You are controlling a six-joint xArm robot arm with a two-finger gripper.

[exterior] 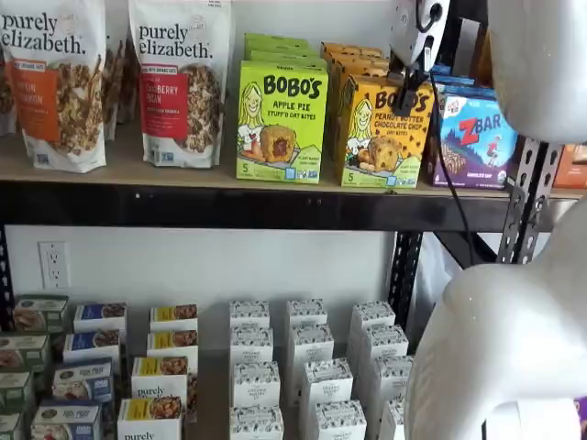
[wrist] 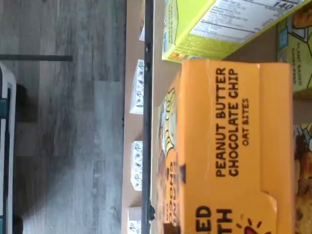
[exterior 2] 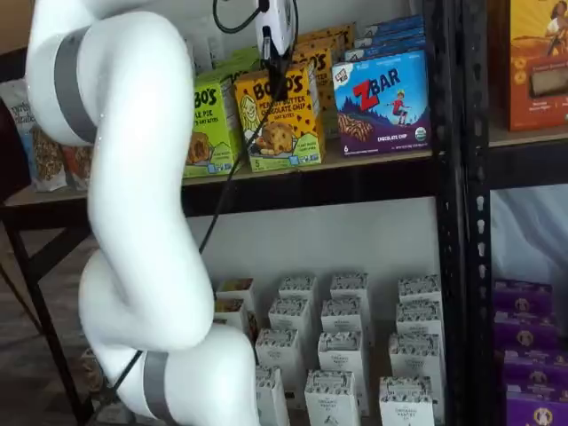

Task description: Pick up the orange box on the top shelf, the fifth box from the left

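The orange box point(exterior: 385, 133) is a yellow-orange Bobo's Peanut Butter Chocolate Chip carton. It stands upright at the front of the top shelf point(exterior: 229, 206), between a green carton and a blue-purple box. It also shows in a shelf view point(exterior 2: 280, 120) and fills the wrist view point(wrist: 229, 146), seen from above. My gripper point(exterior: 410, 96) hangs at the box's top front edge, with its white body above. In a shelf view point(exterior 2: 279, 82) a black finger lies over the box's upper face. No gap between the fingers shows.
A green Bobo's Apple Pie carton point(exterior: 282, 124) stands left of the orange box and a ZBar box point(exterior: 477, 137) right of it. Granola bags point(exterior: 179, 82) stand further left. Several white cartons point(exterior: 303, 367) fill the lower shelf. My white arm point(exterior 2: 133, 177) stands before the rack.
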